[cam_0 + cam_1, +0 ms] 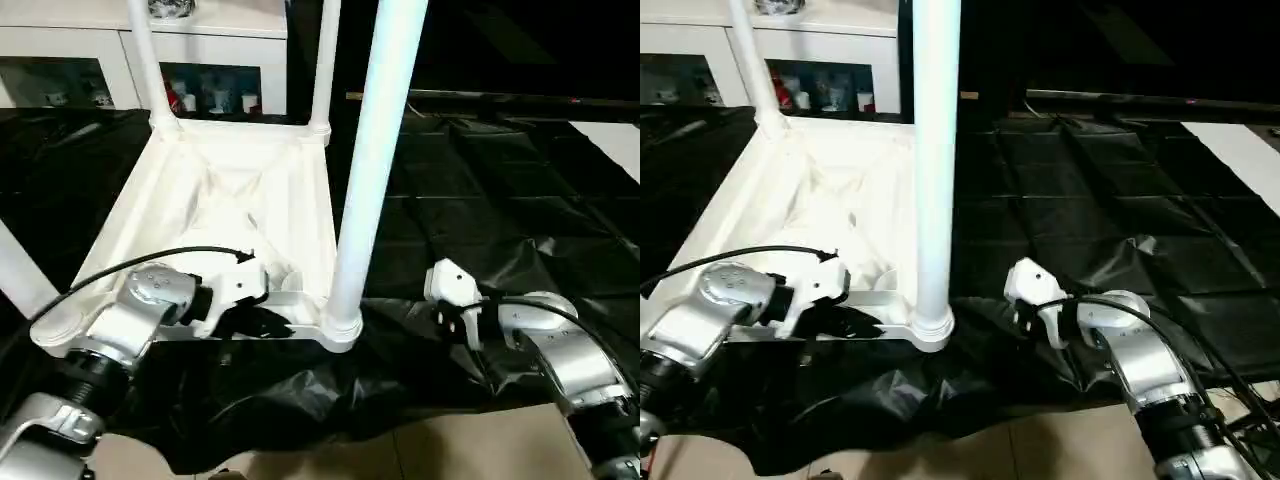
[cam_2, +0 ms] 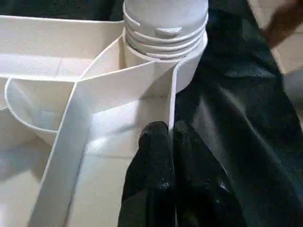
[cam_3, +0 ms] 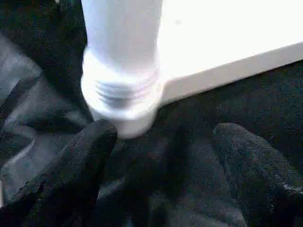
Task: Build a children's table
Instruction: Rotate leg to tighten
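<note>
A: Pinching the near rim wall of the upturned table top [image 1: 230, 190] with the left gripper [image 2: 166, 142], beside the near corner socket [image 1: 340, 330].

B: Hanging spread and empty, right gripper [image 3: 161, 146], just off the upright leg [image 1: 375, 160]. Nearer arm for turning it. Two far legs [image 1: 150, 60] seated.

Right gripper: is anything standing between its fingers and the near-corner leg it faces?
Nothing visible does. The right gripper is open, and only crumpled black sheet lies in the gap before the leg screwed into its corner socket.
</note>
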Motion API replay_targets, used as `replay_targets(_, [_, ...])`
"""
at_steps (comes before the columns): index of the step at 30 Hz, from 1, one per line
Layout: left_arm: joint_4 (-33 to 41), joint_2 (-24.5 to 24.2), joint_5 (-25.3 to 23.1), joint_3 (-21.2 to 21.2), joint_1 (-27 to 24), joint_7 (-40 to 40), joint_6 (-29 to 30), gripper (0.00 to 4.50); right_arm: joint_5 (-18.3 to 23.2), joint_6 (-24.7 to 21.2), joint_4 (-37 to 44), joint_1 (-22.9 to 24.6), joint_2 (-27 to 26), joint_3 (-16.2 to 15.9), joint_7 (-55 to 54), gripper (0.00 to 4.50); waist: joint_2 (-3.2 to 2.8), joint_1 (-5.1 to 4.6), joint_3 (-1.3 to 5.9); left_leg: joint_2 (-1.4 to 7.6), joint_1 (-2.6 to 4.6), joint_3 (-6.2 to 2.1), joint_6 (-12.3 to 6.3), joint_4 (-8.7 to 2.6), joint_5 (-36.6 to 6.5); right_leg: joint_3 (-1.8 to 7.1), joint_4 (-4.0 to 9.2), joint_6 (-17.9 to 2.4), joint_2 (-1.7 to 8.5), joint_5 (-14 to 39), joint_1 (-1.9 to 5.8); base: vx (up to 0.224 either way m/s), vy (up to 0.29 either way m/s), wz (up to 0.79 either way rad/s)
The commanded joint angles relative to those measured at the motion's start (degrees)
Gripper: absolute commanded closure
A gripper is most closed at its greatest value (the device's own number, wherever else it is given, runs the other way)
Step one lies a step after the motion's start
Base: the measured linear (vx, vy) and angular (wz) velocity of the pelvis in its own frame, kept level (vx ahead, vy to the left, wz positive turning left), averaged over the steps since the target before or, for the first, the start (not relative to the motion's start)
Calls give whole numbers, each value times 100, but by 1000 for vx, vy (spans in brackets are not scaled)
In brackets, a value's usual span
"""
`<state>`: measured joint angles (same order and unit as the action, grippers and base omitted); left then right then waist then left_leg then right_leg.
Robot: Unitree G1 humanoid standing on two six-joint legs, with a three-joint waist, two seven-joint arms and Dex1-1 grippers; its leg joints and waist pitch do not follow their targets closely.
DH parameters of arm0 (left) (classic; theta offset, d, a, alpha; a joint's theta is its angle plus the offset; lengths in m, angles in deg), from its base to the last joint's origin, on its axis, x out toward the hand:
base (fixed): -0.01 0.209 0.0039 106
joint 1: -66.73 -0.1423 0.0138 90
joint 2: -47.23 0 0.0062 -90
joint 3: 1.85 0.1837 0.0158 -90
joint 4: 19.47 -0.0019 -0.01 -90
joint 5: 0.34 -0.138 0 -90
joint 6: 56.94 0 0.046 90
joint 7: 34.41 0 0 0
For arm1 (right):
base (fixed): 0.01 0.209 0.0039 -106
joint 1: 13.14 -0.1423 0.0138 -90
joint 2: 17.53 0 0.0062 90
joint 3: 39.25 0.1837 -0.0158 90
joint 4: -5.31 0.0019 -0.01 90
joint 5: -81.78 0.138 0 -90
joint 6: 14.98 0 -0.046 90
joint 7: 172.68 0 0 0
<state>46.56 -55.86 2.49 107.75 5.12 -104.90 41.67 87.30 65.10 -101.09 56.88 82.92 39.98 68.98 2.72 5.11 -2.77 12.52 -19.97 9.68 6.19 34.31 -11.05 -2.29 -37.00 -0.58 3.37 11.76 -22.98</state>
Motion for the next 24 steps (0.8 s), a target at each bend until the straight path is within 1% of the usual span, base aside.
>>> replay_targets(1, [-232,130,-56,-69,-34,485,335,450,135,-139,-51,-109,-10,202,-119,42,-11,0,279,52,10,10,-39,-432,-1428,234,590,-933,366,1878,228,0,0,0])
replay_targets(2, [-183,318,70,-194,-13,692,563,450,153,-291,-162,-185,-111,283,-321,35,-9,-7,276,49,-2,10,-25,-436,-1376,235,585,-917,365,1877,235,0,0,0])
replay_targets(3, [-182,325,73,-198,-12,703,568,450,153,-289,-165,-187,-114,284,-324,35,-10,4,282,42,-4,5,-27,-432,-1354,227,592,-905,371,1897,238,0,0,0])
replay_targets(4, [-150,576,135,-346,48,1092,743,450,156,-186,-271,-237,-206,310,-422,32,3,-15,292,35,-32,8,-25,-420,-1266,224,582,-891,368,1810,260,0,0,0])
replay_targets(5, [-135,636,134,-362,59,1177,768,450,136,-128,-307,-250,-238,308,-468,10,4,-14,292,30,-37,7,-29,-419,-1232,221,583,-884,365,1794,261,0,0,0])
replay_targets(6, [-114,688,125,-377,69,1241,801,450,120,-79,-344,-268,-265,302,-518,10,4,-14,292,30,-37,7,-29,-419,-1232,221,583,-884,365,1794,261,0,0,0])
replay_targets(7, [-45,734,83,-306,33,1191,664,450,8,105,-409,-300,-332,256,-690,10,7,-18,311,25,-52,4,-67,-408,-1102,220,578,-873,371,1649,275,0,0,0])
replay_targets(8, [-15,747,70,-266,11,1155,660,450,-85,183,-462,-329,-377,243,-856,10,-2,-24,322,28,-67,4,-73,-407,-978,219,559,-897,370,1444,278,0,0,0])
replay_targets(9, [14,760,57,-245,-6,1143,681,450,-144,227,-503,-352,-407,237,-968,10,-4,-24,325,18,-60,12,-79,-398,-936,221,554,-911,355,1342,275,0,0,0])
replay_targets(10, [31,769,24,-218,-20,1141,667,450,-160,173,-563,-390,-459,253,-1080,10,-3,-30,329,19,-50,19,-98,-396,-860,226,530,-972,345,1132,272,0,0,0])
replay_targets(11, [39,778,-12,-199,-26,1163,652,450,-149,110,-604,-423,-495,263,-1145,10,-4,-31,332,17,-50,20,-111,-396,-826,223,518,-1003,339,1041,278,0,0,0])
replay_targets(12, [51,789,-31,-181,-29,1176,679,450,-166,87,-658,-459,-528,261,-1222,10,-16,-20,338,19,-37,31,-147,-387,-766,230,501,-1072,338,847,273,0,0,0])
replay_targets(13, [103,810,-49,-144,-37,1170,708,450,-228,100,-787,-534,-603,235,-1361,10,-25,-11,327,19,-41,34,-163,-392,-785,229,506,-1087,336,822,279,0,0,0])
replay_targets(15, [140,825,-43,-118,-40,1142,730,450,-319,181,-946,-622,-680,208,-1530,10,-37,-19,312,25,-39,34,-146,-404,-910,225,525,-1086,353,1005,272,0,0,0])
replay_targets(16, [168,838,-39,-106,-45,1139,753,450,-374,249,-1060,-679,-730,196,-1636,10,-42,-20,309,26,-31,33,-103,-413,-993,225,542,-1039,358,1180,270,0,0,0])
replay_targets(17, [190,840,-44,-85,-49,1145,761,450,-399,338,-1189,-747,-789,191,-1702,10,-38,-27,304,28,-35,27,-86,-419,-1031,224,546,-1022,358,1247,271,0,0,0])
replay_targets(18, [190,840,-44,-85,-49,1145,761,450,-399,338,-1189,-747,-789,191,-1702,10,-39,-35,303,29,-33,26,-60,-420,-1093,226,557,-985,359,1355,263,0,0,0])
replay_targets(19, [207,838,-64,-53,-55,1148,762,450,-384,422,-1331,-824,-856,177,-1674,10,-119,-35,301,30,-21,14,-36,-427,-1152,231,558,-984,363,1409,256,0,0,0])
replay_targets(20, [185,847,-78,-45,-52,1156,744,450,-348,462,-1366,-845,-880,149,-1559,10,-67,-59,301,35,-20,21,-37,-428,-1213,227,572,-987,353,1417,255,0,0,0])
replay_targets(22, [154,855,-104,-24,-46,1135,715,450,-334,497,-1460,-903,-920,99,-1456,10,-78,-43,301,40,-14,22,-48,-429,-1181,235,562,-1013,355,1328,254,0,0,0])
replay_targets(23, [150,855,-118,-12,-47,1118,701,450,-348,512,-1506,-929,-936,86,-1460,10,-61,-41,310,39,-20,24,-59,-425,-1123,235,547,-1043,352,1203,264,0,0,0])
replay_targets(24, [150,855,-118,-12,-47,1118,701,450,-348,512,-1506,-929,-936,86,-1460,10,-65,-37,313,39,-22,23,-64,-424,-1080,235,535,-1061,353,1133,266,0,0,0])
